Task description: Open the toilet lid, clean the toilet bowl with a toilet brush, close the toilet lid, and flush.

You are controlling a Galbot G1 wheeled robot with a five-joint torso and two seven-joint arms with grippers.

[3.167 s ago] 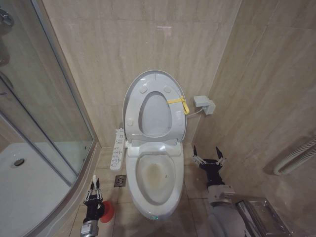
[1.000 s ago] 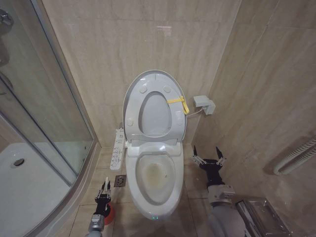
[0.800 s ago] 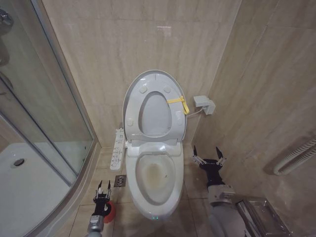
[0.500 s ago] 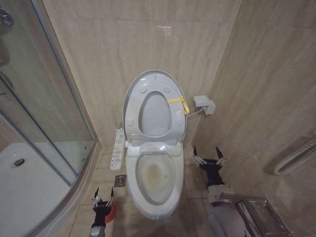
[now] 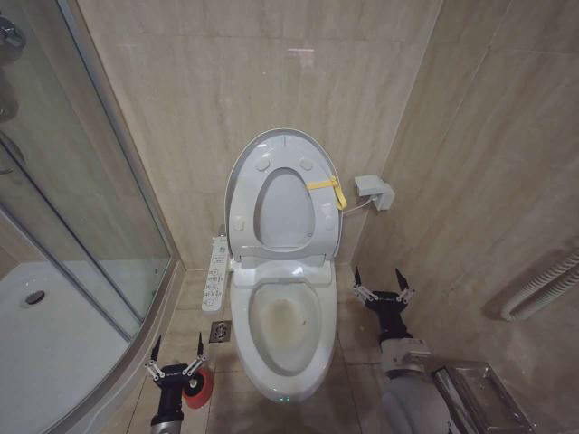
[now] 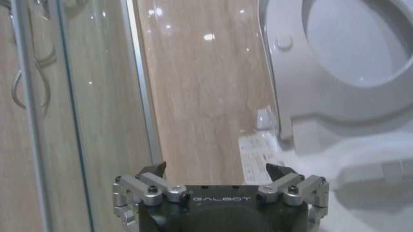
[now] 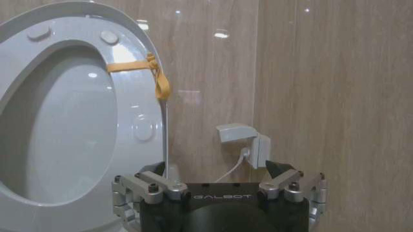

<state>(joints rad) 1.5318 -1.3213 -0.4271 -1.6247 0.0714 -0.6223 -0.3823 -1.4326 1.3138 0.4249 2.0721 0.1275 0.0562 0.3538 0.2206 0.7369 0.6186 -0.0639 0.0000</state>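
Observation:
The toilet lid stands upright against the wall, and the seat ring with its yellow strap is raised against it. Below them the toilet bowl lies uncovered, with a yellowish stain inside. My left gripper is open, in the air left of the bowl, right over the red holder. The toilet brush is hidden behind that gripper. My right gripper is open and empty, just right of the bowl. In the wrist views the left gripper and the right gripper both have their jaws spread.
A glass shower enclosure with a white tray fills the left side. A long white button panel hangs beside the bowl, near a floor drain. A wall box, a metal bin and a grab rail are on the right.
The left gripper was shut on the brush's white handle. It opened, let the handle go and rose. The right arm has not moved.

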